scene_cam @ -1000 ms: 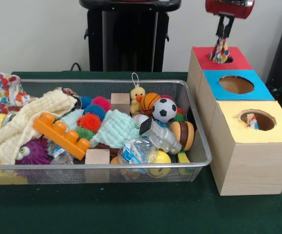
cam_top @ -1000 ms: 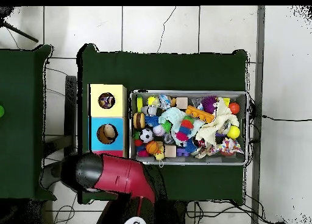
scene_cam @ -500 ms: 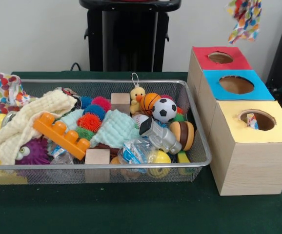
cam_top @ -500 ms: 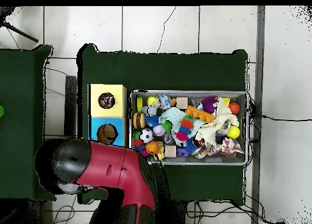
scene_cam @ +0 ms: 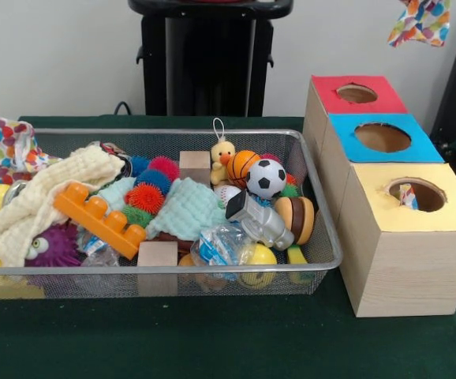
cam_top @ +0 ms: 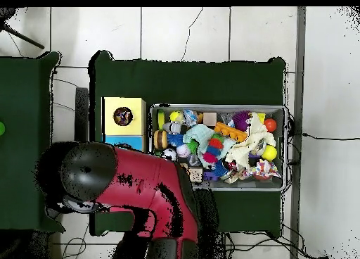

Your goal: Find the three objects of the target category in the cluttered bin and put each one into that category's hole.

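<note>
A cloth with coloured dots (scene_cam: 421, 20) hangs in the air at the top right edge of the front view, above and right of the red-topped box (scene_cam: 330, 87). Its upper end runs out of the picture, and the gripper holding it is above the edge. The red box's hole (scene_cam: 357, 93) shows nothing inside. In the overhead view the red arm (cam_top: 140, 193) and its black head (cam_top: 88, 172) cover the red box and most of the blue box. Another dotted cloth (scene_cam: 13, 146), a cream cloth (scene_cam: 46, 193) and a mint cloth (scene_cam: 185, 209) lie in the wire bin (scene_cam: 323, 237).
The blue-topped box (scene_cam: 382, 136) and the yellow-topped box (scene_cam: 449, 213) stand in a row in front of the red one; a small item shows in the yellow hole (scene_cam: 408, 196). The bin also holds balls, wooden blocks, an orange brick (scene_cam: 98, 217), a duck and a toy burger.
The dotted cloth, which hung in the red box's hole a second ago, has been lifted out and carried up and right. In the overhead view the arm has spread over the blue box.
</note>
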`<state>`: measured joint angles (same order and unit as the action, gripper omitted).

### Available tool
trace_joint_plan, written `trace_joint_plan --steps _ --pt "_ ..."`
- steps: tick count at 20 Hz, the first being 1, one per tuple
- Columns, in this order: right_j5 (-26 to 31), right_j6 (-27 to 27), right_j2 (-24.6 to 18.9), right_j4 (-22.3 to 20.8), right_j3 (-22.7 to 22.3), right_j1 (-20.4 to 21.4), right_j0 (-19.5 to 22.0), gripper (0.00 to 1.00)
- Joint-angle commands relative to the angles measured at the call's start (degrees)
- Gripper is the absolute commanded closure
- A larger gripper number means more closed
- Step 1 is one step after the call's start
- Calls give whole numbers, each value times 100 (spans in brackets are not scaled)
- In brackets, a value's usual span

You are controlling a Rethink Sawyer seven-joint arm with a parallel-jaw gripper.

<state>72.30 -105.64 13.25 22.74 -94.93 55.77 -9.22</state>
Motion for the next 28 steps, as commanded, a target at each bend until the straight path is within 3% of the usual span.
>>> trace_joint_plan --steps 1,6,14,20,28 --pt "177 -1155 -234 10 226 -209 394 100" --pt "-372 -1001 -305 -179 487 -713 628 100" --pt "-911 -1410 -252 -366 1271 -1656 655 100" --pt "-841 -1781 -141 -382 2114 -2409 624 100" --pt "-283 -2538 128 -234 3567 -3470 502 100"
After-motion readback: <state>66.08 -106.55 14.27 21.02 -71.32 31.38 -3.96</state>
